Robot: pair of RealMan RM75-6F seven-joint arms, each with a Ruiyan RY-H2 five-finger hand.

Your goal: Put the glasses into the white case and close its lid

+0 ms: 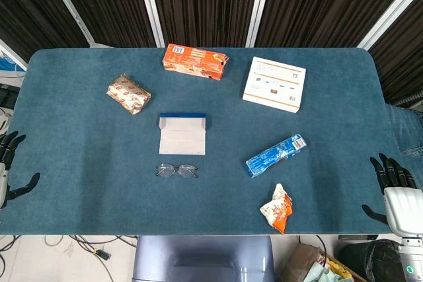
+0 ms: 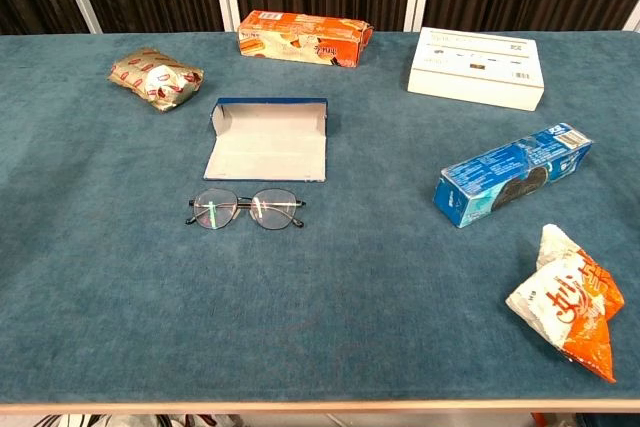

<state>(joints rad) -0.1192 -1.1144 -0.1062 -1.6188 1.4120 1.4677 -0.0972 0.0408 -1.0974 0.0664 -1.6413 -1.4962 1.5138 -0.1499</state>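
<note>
On the bench, the glasses lie just in front of the open white case. Both hands, left and right, rest at the edges, fingers spread, holding nothing.

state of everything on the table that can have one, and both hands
white case: lid open, empty
glasses: folded, lying outside the case, near its front edge
blue packet: lying flat
orange-white bag: crumpled
left hand: open, off the table
right hand: open, off the table

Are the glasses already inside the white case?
No, the glasses lie on the table just in front of the open case, apart from it.
</note>
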